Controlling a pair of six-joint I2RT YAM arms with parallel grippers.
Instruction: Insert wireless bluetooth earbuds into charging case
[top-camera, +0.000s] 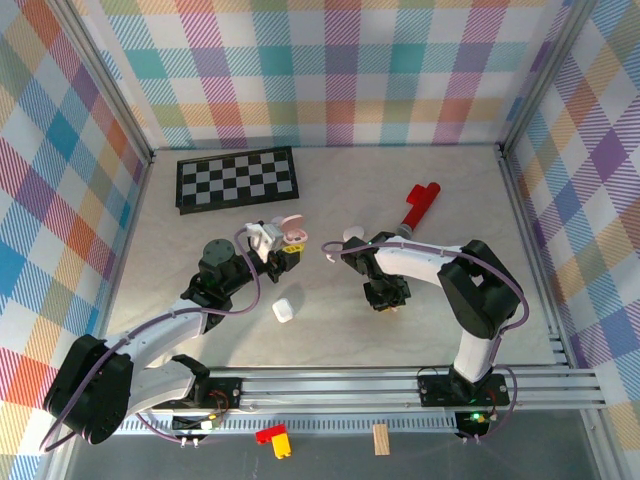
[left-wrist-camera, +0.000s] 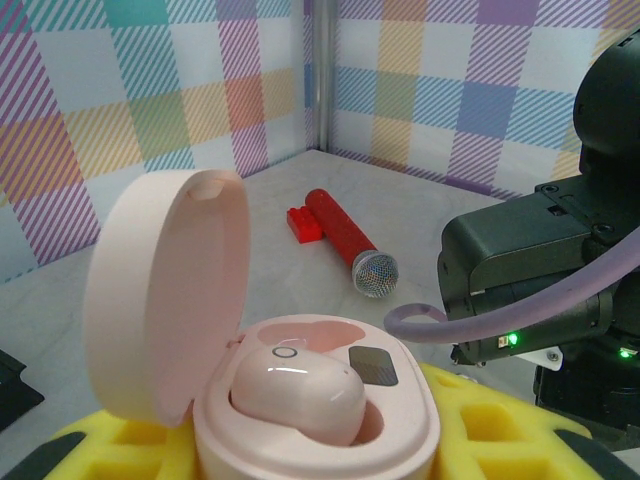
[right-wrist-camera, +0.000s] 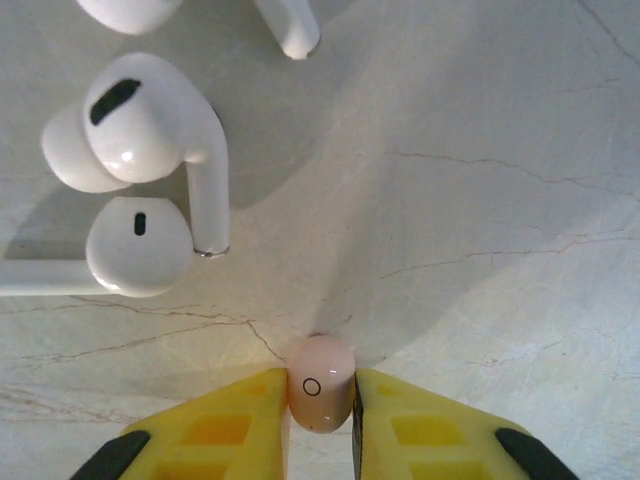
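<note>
Now your right gripper (right-wrist-camera: 320, 425) pinches a pink earbud (right-wrist-camera: 321, 380) on the tabletop (right-wrist-camera: 480, 150), white earbuds (right-wrist-camera: 140, 200) at its ten o'clock; next, lift it toward ten o'clock and seat it gently in the open pink case (left-wrist-camera: 165, 290) your left gripper (top-camera: 285, 250) clamps.

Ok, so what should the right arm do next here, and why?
Probably lift straight up. The right claw pinches the pink earbud on the table, white earbuds lie close by, and the left claw holds the pink case open with one socket free.
</note>
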